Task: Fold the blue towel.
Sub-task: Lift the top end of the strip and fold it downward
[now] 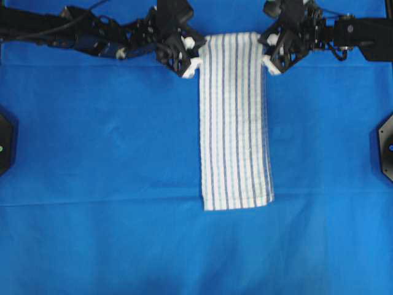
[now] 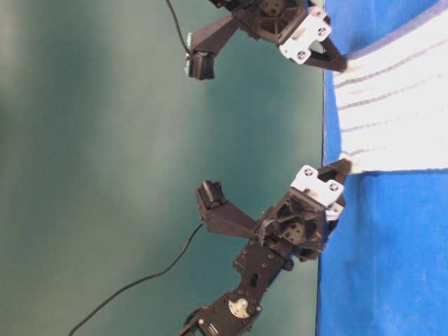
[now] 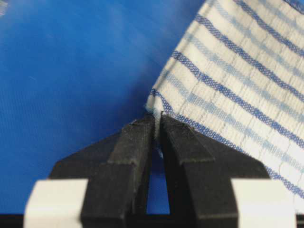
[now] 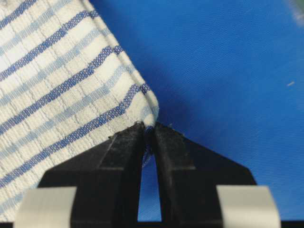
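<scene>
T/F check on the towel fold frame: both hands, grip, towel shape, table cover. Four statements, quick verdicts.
1. The left hand is shut on a corner of the striped towel. True.
2. The right hand hangs open above the towel. False: it is pinched on the other top corner.
3. The towel lies as a long narrow strip. True.
4. The table cover is green. False: it is plain blue.
</scene>
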Available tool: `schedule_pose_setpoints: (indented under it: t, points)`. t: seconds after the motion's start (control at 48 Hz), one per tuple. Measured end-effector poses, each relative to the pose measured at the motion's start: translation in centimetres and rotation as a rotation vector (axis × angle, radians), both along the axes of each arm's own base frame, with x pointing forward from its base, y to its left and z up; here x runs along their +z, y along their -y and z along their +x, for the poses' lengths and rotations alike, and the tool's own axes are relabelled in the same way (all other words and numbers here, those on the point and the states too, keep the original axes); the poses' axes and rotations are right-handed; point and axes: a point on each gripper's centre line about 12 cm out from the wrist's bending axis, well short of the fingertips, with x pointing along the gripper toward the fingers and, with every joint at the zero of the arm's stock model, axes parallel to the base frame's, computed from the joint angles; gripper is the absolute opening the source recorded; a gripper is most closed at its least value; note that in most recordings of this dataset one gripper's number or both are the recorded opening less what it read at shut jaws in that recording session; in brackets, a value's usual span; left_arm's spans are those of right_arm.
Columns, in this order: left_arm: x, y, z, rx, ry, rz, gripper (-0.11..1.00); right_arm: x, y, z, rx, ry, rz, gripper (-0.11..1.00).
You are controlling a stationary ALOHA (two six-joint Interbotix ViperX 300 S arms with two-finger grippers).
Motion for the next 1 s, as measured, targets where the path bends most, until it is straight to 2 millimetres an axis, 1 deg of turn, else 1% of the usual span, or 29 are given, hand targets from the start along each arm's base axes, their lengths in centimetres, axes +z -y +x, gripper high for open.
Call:
schedule_pose_setpoints:
  t: [0.271, 0.375, 0.458, 0.604, 0.708, 0.77, 0.895, 0.999]
  points:
    - [1.8, -3.5, 0.3, 0.044, -0.022, 0.011, 0.03, 1.2, 2.1, 0.1, -0.044, 0.032, -0.027, 0.1]
    - [2.4, -4.3, 0.5, 0.036, -0.042, 0.027, 0.03, 1.4, 2.3, 0.1, -0.049, 0.037, -0.031, 0.1]
    - [2.6, -4.3, 0.6, 0.026, -0.052, 0.036, 0.03, 1.4, 2.4, 0.1, -0.05, 0.035, -0.032, 0.1]
    - [2.5, -4.1, 0.7, 0.017, -0.059, 0.038, 0.03, 1.5, 2.4, 0.1, -0.054, 0.04, -0.031, 0.1]
    - [3.2, -3.9, 0.6, 0.013, -0.052, 0.045, 0.03, 2.1, 2.4, 0.0, -0.059, 0.055, -0.037, 0.1]
    - [3.9, -3.2, 0.5, 0.001, -0.047, 0.05, 0.03, 2.7, 2.0, -0.1, -0.056, 0.067, -0.044, 0.1]
    - [5.0, -1.5, 0.3, -0.027, -0.039, 0.056, 0.03, 3.7, 0.6, -0.2, -0.032, 0.087, -0.054, 0.1]
    - [5.5, 0.4, -0.1, -0.06, -0.041, 0.056, 0.03, 4.6, -1.4, -0.3, 0.004, 0.105, -0.059, 0.1]
